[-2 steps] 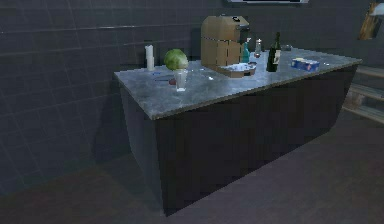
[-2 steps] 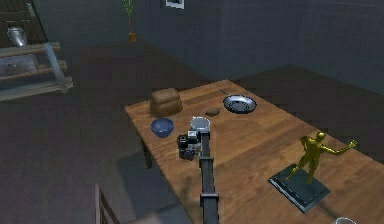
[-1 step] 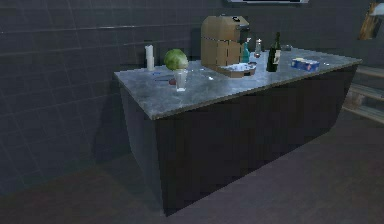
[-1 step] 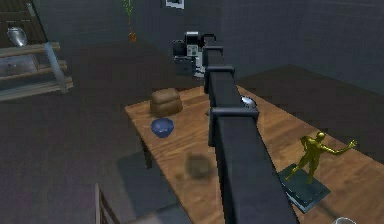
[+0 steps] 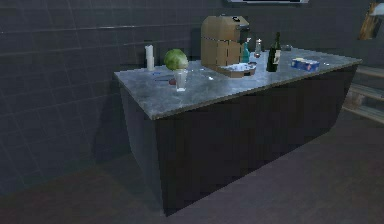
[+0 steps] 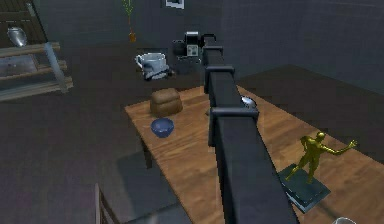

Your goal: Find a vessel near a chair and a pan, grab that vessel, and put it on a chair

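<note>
**Listener:** What does the forward view give?

**Me:** A long stone bench (image 5: 215, 90) with a grey top and dark sides, set before a dark tiled wall. On it, from the view's left, stand a white cylinder (image 5: 150, 55), a round green head of leaves (image 5: 176, 59), a clear glass (image 5: 181, 80), a tall tan appliance (image 5: 220, 40) and a dark bottle (image 5: 274, 52).

**Listener:** And the arm side view?

**Me:** A wooden bench (image 6: 190, 150), with my dark arm (image 6: 240, 150) running up across it. A blue bowl (image 6: 162, 127) sits near the bench's left edge, with a brown rounded lump (image 6: 165, 101) just behind it. A gold statue (image 6: 315, 160) stands toward the view's right. A potted plant (image 6: 130, 15) stands in the far corner.

**Listener:** Where is the vessel?

**Me:** The vessel (image 6: 152, 63), a shiny metal pot, hangs at the far end of my tool (image 6: 180, 50), just left of it in this view. It is beyond the wooden bench's far edge, with dark floor behind it, clear of every surface. My tool holds it. How the fingers stand I cannot tell.
</note>
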You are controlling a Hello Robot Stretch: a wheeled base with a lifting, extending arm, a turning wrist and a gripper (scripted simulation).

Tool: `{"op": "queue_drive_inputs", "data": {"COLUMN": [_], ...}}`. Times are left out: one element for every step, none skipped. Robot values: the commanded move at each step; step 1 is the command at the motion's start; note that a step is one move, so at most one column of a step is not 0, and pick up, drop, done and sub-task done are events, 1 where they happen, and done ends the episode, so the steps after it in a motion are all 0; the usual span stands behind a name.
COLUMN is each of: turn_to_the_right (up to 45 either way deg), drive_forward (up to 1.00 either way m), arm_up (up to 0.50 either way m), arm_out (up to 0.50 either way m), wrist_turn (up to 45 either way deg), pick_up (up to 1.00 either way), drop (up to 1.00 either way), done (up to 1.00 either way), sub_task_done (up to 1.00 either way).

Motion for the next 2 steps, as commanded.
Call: {"op": "queue_drive_inputs", "data": {"turn_to_the_right": [0.0,0.0], "drive_forward": [0.00,0.00], "arm_up": [0.00,0.00], "arm_out": [0.00,0.00], "wrist_turn": [-45.0,-45.0], "pick_up": [0.00,0.00], "drop": [0.00,0.00], "done": [0.00,0.00], "sub_task_done": [0.00,0.00]}}
